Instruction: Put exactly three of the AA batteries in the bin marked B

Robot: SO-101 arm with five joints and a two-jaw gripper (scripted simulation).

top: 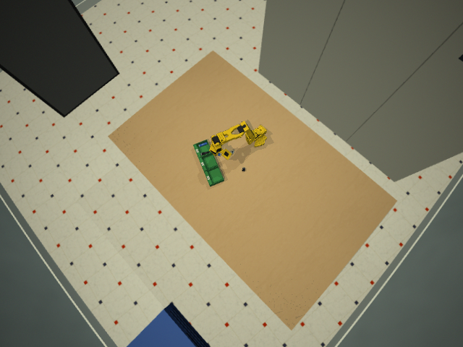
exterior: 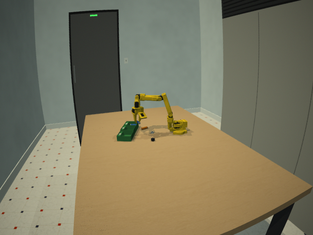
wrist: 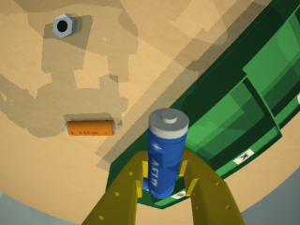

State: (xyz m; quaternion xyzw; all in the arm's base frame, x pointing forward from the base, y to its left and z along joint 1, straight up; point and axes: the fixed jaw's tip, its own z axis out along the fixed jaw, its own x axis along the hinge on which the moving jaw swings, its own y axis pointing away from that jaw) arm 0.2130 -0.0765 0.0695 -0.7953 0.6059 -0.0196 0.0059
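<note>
Your pincer closed around a blue AA battery, seemingly above the green bins' far end, orange battery lying nearby on the surface

can count two blue batteries, one orange battery, one gray nut, one little black thing and three green bins.
</note>
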